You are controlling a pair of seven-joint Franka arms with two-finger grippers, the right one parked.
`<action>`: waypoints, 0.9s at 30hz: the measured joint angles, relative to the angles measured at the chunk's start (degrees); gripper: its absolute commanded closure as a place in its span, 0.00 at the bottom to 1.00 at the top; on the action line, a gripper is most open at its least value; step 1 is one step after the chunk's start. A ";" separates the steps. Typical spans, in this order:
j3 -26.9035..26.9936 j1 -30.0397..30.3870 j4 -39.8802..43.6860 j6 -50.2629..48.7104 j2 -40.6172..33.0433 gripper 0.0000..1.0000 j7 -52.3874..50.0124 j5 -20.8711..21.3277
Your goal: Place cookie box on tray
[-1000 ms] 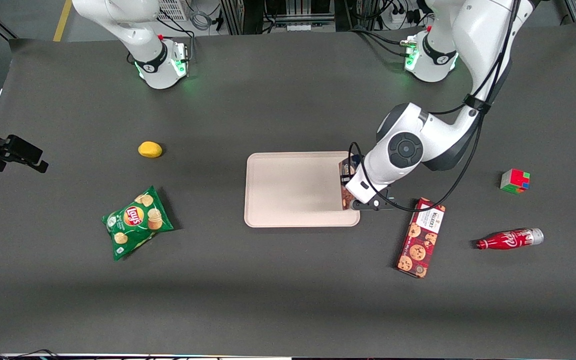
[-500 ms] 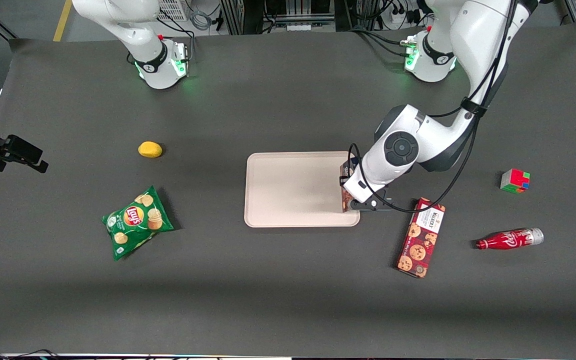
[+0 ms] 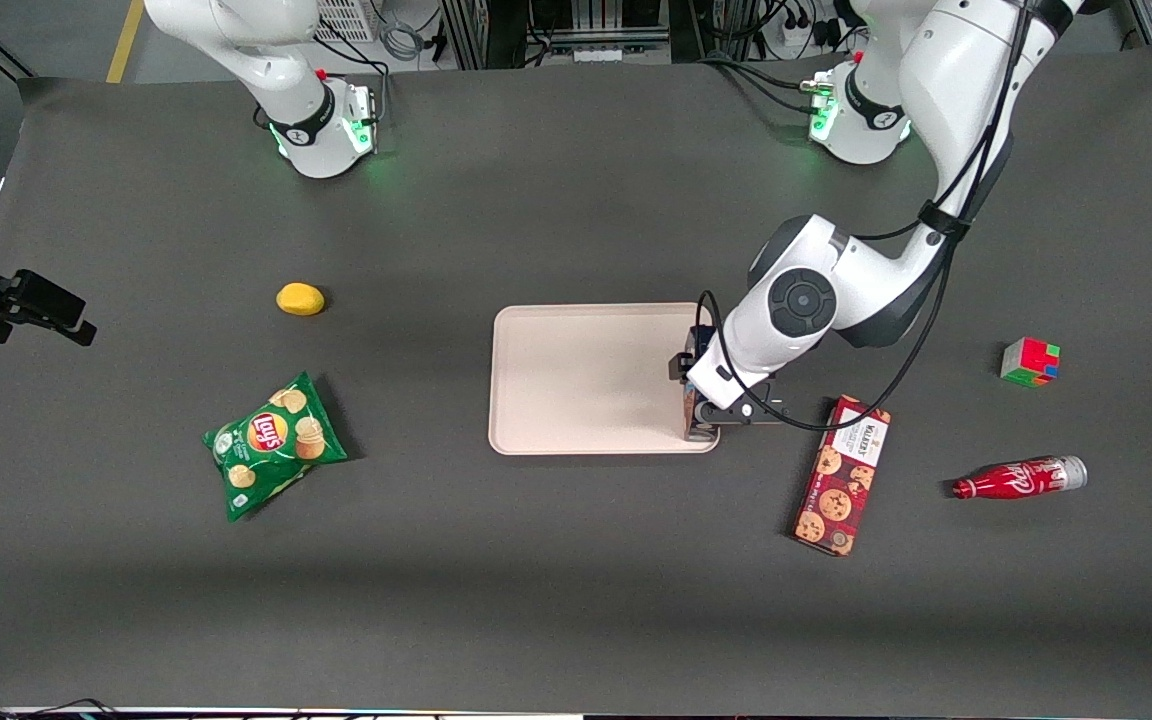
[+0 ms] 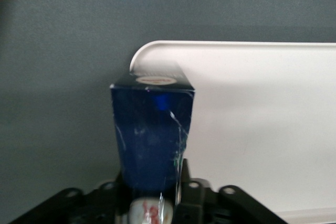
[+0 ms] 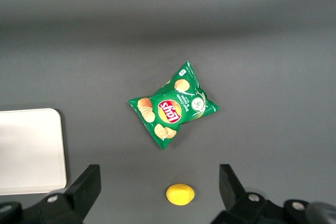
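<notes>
The navy-blue cookie box [image 4: 152, 135] is on its long narrow side, lengthwise along the tray's end, between the fingers of my left gripper [image 4: 152, 184], which is shut around its middle. In the front view the gripper [image 3: 698, 400] is under the white wrist, over the pale tray's [image 3: 586, 380] corner toward the working arm's end, nearer the front camera. Only a strip of the cookie box [image 3: 694, 415] shows there. In the left wrist view one end of the box sits over the rounded corner of the tray [image 4: 262, 124]; I cannot tell whether the box touches the tray.
A long red cookie box [image 3: 841, 475] lies close by toward the working arm's end, then a red cola bottle [image 3: 1021, 477] and a coloured cube [image 3: 1030, 361]. Toward the parked arm's end lie a green chips bag [image 3: 273, 445] and a lemon [image 3: 300, 299].
The gripper with the cookie box has shifted a little nearer the front camera along the tray's end, toward its corner. Nothing else has moved.
</notes>
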 measured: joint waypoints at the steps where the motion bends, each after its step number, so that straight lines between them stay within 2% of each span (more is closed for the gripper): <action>1: 0.01 0.06 0.10 -0.09 -0.06 0.00 -0.06 -0.02; 8: 1.22 0.77 1.94 -5.77 -3.35 0.00 -0.17 -2.51; 12: 3.49 1.13 3.36 -10.23 -8.00 0.00 -0.14 -5.24; 16: 6.32 1.30 4.18 -15.42 -13.42 0.00 -0.12 -6.13; 21: 10.33 1.32 5.81 -26.68 -20.37 0.00 1.38 -6.38; 27: 17.35 1.28 9.81 -43.37 -28.66 0.00 9.24 -6.51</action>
